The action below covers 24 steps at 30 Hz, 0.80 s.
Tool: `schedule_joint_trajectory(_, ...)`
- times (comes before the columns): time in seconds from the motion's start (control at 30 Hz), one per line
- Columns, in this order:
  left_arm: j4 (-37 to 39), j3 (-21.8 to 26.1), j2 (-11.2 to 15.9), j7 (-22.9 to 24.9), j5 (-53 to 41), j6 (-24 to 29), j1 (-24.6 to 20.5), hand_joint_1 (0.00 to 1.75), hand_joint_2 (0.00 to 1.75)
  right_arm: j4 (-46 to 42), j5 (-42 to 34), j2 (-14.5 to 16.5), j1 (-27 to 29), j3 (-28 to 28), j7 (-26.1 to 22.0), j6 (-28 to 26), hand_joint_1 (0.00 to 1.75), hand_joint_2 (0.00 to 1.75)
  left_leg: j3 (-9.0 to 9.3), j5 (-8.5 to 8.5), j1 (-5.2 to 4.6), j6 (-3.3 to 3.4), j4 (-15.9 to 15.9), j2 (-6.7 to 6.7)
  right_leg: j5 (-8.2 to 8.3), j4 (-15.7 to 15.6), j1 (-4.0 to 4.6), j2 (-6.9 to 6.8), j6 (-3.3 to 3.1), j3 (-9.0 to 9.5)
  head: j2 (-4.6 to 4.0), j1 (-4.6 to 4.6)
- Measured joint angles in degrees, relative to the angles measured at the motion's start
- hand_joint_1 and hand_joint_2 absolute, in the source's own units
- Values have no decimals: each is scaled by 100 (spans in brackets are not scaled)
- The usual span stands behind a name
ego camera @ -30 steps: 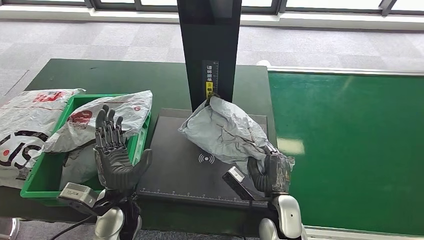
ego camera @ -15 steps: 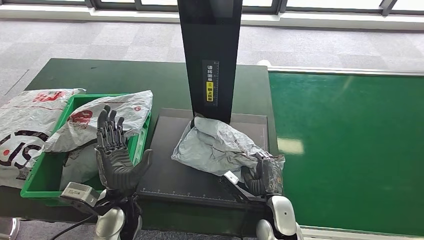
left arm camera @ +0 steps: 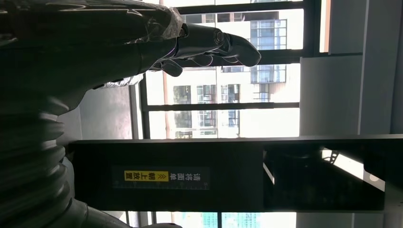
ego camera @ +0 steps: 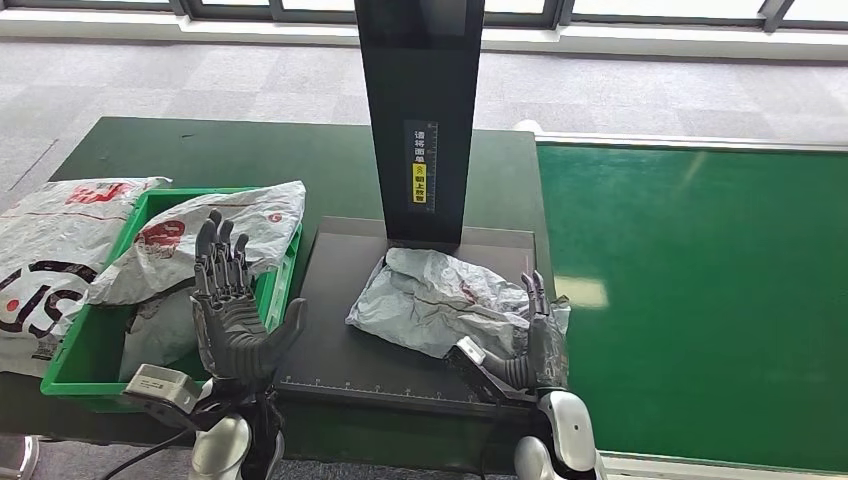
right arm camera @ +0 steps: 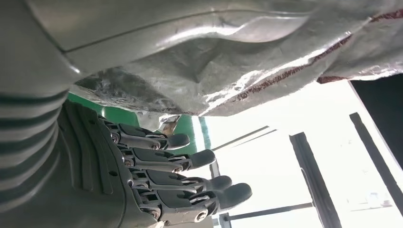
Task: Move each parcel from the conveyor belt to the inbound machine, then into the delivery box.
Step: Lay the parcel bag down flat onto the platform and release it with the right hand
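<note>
One grey parcel (ego camera: 440, 300) lies flat on the black inbound machine (ego camera: 340, 300), near its right edge, under the tall black scanner post (ego camera: 420, 110). I see the green conveyor belt (ego camera: 700, 300) on the right and the green delivery box (ego camera: 100, 330) on the left with white bags (ego camera: 200, 240) in it. My right hand (ego camera: 535, 335) is at the parcel's right end, fingers spread wide and straight, holding nothing. My left hand (ego camera: 232, 300) waits by the box's right edge, palm up, fingers apart, holding nothing. I think the parcel is being scanned. To do this well, I would keep both hands off it, then grip its near edge firmly before lifting it toward the box.
</note>
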Motion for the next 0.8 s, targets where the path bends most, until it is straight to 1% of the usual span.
schedule_joint_trajectory(0.13, 2, -10, 0, 0, -36, 107, -1, 0, 175, -80, -658, -15, 23, 0, -424, -242, 0, 0, 0, 0, 0, 0, 0, 0, 0, 0, 0, 0, 0, 0, 0, 0)
schedule_joint_trajectory(0.23, 7, -29, 0, 0, -56, 189, -5, 0, 175, -327, -1279, -19, 84, 0, -854, -538, 0, 0, 0, 0, 0, 0, 0, 0, 0, 0, 0, 0, 0, 0, 0, 0)
schedule_joint_trajectory(0.3, 18, -56, 0, 0, -69, 227, -12, 0, 175, -539, -1555, -19, 141, 0, -1054, -673, 0, 0, 1, 0, 0, 0, 0, 0, 0, 0, 0, 0, 0, 0, 0, 0)
schedule_joint_trajectory(0.37, 29, -80, 0, 0, -77, 248, -18, 0, 175, -711, -1676, -19, 187, 0, -1145, -722, 0, 0, 1, 0, 0, 0, 0, 0, 0, 0, 0, 1, 0, 0, 0, 0)
schedule_joint_trajectory(0.53, 37, -92, 0, -1, -81, 256, -22, 0, 175, -936, -1735, -19, 249, 0, -1185, -744, 0, 0, 2, 0, 0, 0, 0, 4, 0, 0, 0, 4, 0, 1, 0, 0)
schedule_joint_trajectory(0.63, 50, -110, 1, -1, -81, 291, -27, 0, 175, -1035, -1943, -19, 285, 0, -1381, -892, 0, 0, 3, 0, 0, 0, 0, 4, 0, 0, 0, 4, 0, 1, 0, 0)
schedule_joint_trajectory(0.73, 86, -157, 5, 0, -91, 396, -40, 0, 175, -1233, -2387, -10, 374, -17, -1875, -1041, 0, 0, 3, 0, 0, 0, 0, 4, 0, 0, 0, 3, 0, 0, 0, 0)
schedule_joint_trajectory(0.8, 127, -203, 9, 0, -158, 509, -55, 0, 175, -1417, -2716, 45, 445, -62, -2382, -1074, 0, 0, 3, 0, 0, 0, 0, 5, 0, 0, 0, 4, 0, -1, 0, 0)
